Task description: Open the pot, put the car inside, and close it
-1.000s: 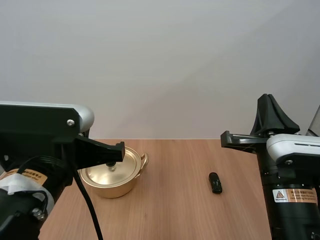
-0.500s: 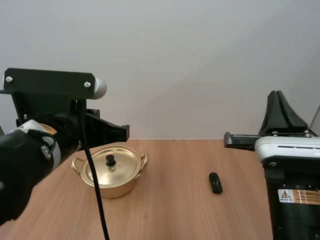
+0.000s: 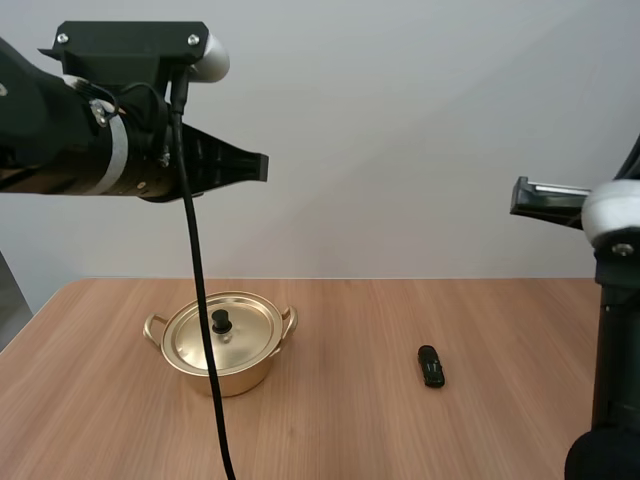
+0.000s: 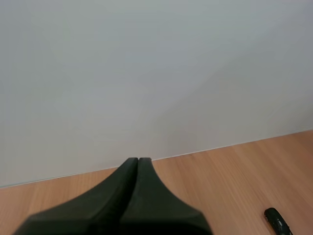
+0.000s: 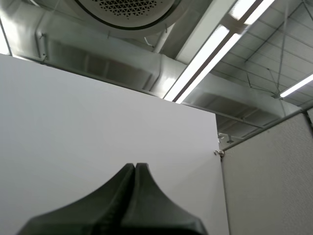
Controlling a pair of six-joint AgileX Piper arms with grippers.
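Pot, one, lid on; car, one, black, well apart on table. Left gripper and right gripper clenched, empty.

Left hand closed, held high; right hand closed, upturned.

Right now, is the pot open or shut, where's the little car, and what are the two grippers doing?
pot: closed, upright on the table.
lid: sitting on the pot.
car: lying on the table, outside the pot and apart from it.
left gripper: shut on nothing, high above the table.
right gripper: shut on nothing, pointing upward.
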